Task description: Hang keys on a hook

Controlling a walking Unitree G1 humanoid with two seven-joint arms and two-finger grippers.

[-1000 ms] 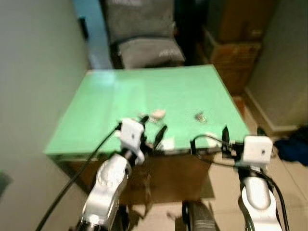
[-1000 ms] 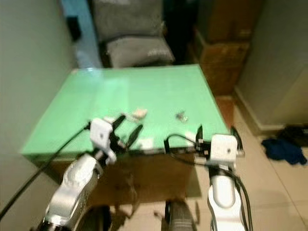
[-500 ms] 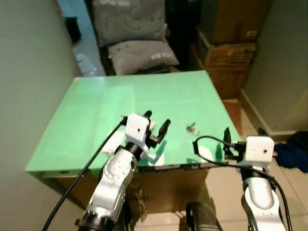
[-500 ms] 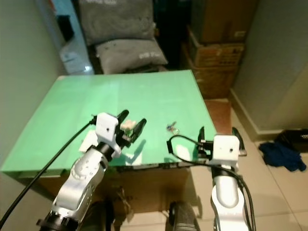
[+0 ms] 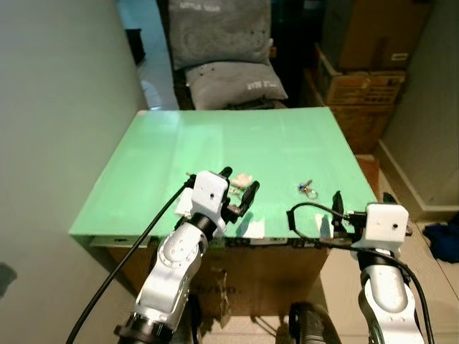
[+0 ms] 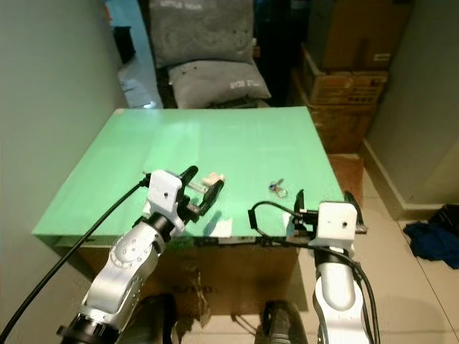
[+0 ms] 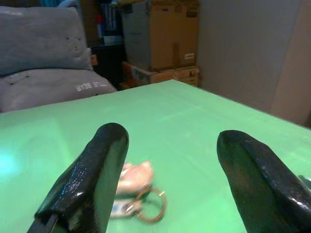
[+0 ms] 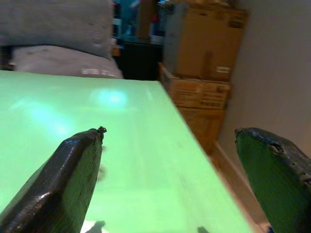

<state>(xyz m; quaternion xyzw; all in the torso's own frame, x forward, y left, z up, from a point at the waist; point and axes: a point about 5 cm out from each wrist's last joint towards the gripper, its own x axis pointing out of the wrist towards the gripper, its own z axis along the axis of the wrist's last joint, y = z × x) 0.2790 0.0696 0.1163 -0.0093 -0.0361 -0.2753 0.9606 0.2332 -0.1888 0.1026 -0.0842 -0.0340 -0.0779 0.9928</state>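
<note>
Green table (image 5: 215, 150), pinkish key fob (image 7: 133, 177), grey cushions (image 5: 219, 32), brown boxes (image 5: 366, 72).

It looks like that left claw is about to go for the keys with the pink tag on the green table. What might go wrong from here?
The keys with the pink tag lie flat on the glossy green table, so the open left gripper might push them along instead of pinching them. A second small key bunch lies near the right gripper, which might knock it off the table's near edge.
</note>
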